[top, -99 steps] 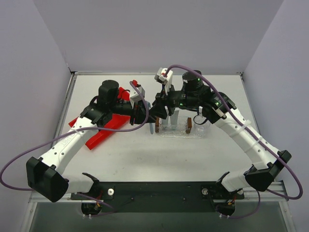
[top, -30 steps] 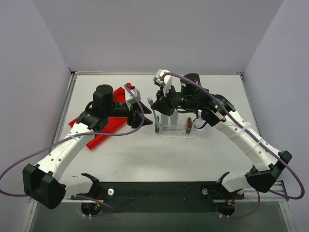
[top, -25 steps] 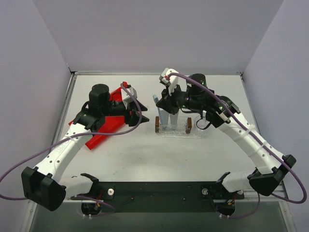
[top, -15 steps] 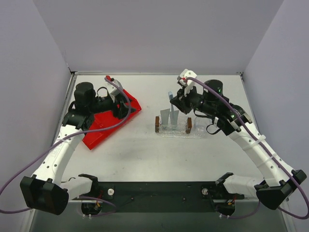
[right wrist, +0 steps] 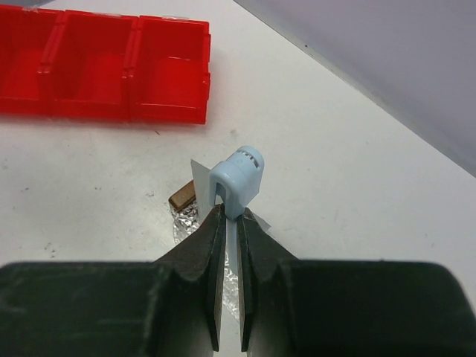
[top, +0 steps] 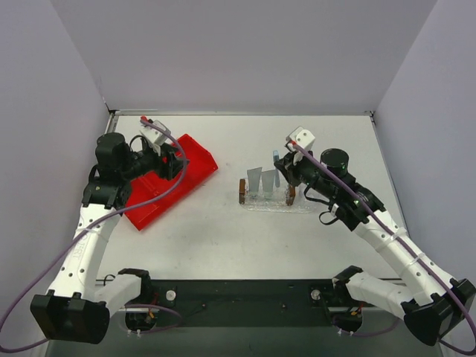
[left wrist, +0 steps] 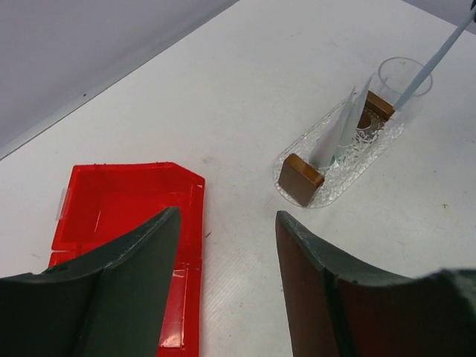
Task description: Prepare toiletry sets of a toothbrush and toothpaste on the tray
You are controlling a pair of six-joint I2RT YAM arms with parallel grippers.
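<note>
your right gripper (right wrist: 228,216) is pinched shut on the thin pale blue toothbrush (right wrist: 238,175), held over the clear textured plastic tray (left wrist: 346,178) beside the leaning silvery-grey toothpaste tubes (left wrist: 338,134). lower carelessly and it may topple them or pivot in the grip. your left gripper (left wrist: 227,219) gapes, empty.

The table (top: 223,238) is white and flat, with a few small dark specks on its surface. Two things lie directly on it. On the left side lies a red bin (top: 195,159) with several compartments, turned at an angle to the table edges. A little right of the middle lies the tray (top: 277,206), clear and textured, with rounded ends, its long side running left to right. Bin and tray are well apart. A black plate (top: 245,294) runs along the near edge.
</note>
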